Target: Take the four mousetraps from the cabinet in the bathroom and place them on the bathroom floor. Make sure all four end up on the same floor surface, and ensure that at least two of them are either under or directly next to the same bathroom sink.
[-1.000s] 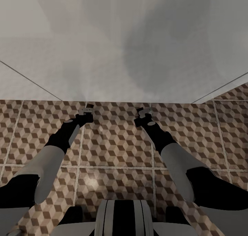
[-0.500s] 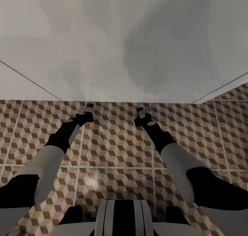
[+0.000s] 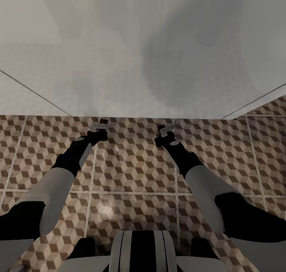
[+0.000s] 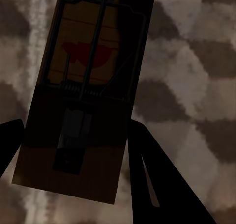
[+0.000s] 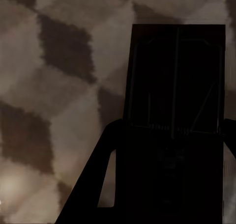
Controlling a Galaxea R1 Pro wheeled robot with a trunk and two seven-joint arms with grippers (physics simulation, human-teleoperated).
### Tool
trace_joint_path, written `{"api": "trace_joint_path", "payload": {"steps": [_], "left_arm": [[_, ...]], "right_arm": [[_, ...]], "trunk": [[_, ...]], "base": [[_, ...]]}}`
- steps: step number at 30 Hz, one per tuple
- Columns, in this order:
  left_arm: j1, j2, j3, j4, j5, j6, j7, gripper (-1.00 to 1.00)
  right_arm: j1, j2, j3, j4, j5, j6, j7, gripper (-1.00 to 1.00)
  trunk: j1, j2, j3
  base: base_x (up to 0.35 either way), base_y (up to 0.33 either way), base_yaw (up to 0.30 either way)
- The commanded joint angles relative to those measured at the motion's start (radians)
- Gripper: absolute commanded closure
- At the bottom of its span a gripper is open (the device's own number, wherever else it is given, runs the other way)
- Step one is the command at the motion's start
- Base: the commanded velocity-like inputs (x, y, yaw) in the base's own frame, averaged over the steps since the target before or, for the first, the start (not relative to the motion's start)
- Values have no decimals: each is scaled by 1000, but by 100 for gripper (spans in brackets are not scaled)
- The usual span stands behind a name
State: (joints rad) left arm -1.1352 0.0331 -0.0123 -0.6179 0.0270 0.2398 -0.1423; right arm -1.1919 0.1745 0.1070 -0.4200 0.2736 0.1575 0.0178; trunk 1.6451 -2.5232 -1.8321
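Cube-print bathroom floor (image 3: 135,172) under a blurry white surface, left gripper (image 4: 73,150) clamped on a mousetrap (image 4: 88,86), right gripper (image 5: 167,155) clamped on another mousetrap (image 5: 177,86), boards pointed lengthwise out past the fingers.

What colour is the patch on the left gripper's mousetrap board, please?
Red, on the brown wooden mousetrap; clearest in left wrist view.

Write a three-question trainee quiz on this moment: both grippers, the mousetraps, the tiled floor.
1. True or false: the left gripper holds a mousetrap.
2. What shows beyond the right gripper and its mousetrap?
A. Cube-pattern floor
B. An orange drawer
C. A bathtub
3. Fill in: in the head view, the white surface lies ____ the two grippers.

Key:
1. True
2. A
3. beyond
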Motion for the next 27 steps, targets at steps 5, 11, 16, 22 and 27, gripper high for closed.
{"api": "trace_joint_path", "payload": {"steps": [5, 11, 16, 22, 27], "left_arm": [[0, 1, -2, -2, -1, 6, 0, 100], [0, 1, -2, -2, -1, 6, 0, 100], [0, 0, -2, -2, -1, 6, 0, 100], [0, -1, -2, -2, 0, 6, 0, 100], [0, -1, -2, -2, 0, 6, 0, 100]], "right_arm": [[0, 0, 1, 5, 10, 4, 2, 100], [0, 0, 0, 7, 10, 4, 2, 100], [0, 0, 0, 7, 10, 3, 2, 100], [0, 0, 0, 7, 10, 2, 2, 100], [0, 0, 0, 7, 10, 2, 2, 100]], "trunk": [[0, 0, 0], [0, 0, 0], [0, 0, 0], [0, 0, 0], [0, 0, 0]], "base": [[0, 0, 0], [0, 0, 0], [0, 0, 0], [0, 0, 0], [0, 0, 0]]}}
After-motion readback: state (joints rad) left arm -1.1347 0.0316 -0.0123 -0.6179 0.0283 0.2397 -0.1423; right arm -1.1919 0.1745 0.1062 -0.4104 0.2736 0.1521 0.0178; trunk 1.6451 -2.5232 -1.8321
